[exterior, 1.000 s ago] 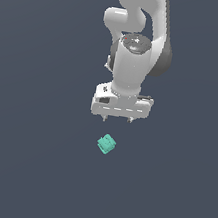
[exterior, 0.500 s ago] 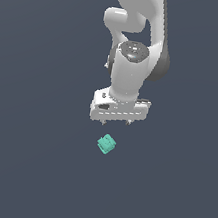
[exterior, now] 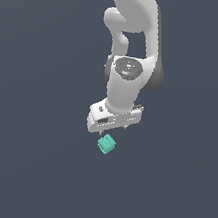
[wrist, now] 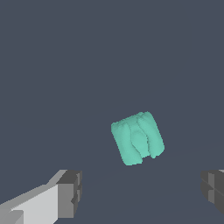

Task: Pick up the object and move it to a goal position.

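The object is a small teal blocky piece (exterior: 106, 144) with ridged faces, lying on the dark grey floor. The white arm hangs above it, and my gripper (exterior: 113, 128) sits just over the object's far side, close to it. In the wrist view the object (wrist: 137, 138) lies ahead of the two fingertips, between their lines but not between the pads. One grey pad (wrist: 70, 193) and the other pad (wrist: 213, 188) stand far apart, so the gripper (wrist: 141, 190) is open and empty.
A plain dark grey floor (exterior: 24, 167) surrounds the object on every side. No other objects, containers or edges show in either view.
The arm has come down and shifted toward the object; the gripper head now sits just above the teal piece. The object has not moved.
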Action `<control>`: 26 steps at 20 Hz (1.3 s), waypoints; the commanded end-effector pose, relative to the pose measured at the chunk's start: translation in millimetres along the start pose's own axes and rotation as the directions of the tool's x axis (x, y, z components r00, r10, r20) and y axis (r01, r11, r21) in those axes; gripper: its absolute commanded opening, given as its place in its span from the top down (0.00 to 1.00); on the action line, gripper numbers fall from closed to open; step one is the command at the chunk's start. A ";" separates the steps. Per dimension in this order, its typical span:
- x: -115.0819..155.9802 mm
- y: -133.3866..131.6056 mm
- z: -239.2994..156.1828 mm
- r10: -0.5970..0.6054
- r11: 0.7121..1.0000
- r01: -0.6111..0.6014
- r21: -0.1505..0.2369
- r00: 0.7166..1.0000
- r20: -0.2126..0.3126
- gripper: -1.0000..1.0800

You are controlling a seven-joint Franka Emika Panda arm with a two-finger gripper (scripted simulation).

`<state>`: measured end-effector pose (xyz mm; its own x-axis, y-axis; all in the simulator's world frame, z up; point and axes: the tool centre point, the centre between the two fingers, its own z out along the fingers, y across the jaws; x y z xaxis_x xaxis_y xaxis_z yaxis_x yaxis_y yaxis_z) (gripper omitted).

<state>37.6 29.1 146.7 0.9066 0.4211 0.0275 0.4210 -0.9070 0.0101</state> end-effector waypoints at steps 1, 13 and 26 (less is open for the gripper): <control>2.1 3.5 10.3 -0.069 0.998 0.069 0.001 0.998 0.006 0.04; 8.1 15.4 48.1 -0.308 0.951 0.308 0.015 0.951 0.020 0.04; 8.7 17.7 60.2 -0.356 0.934 0.356 0.019 0.934 0.022 0.04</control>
<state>54.9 16.7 89.3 0.6980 0.7161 0.0003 0.7161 -0.6980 0.0005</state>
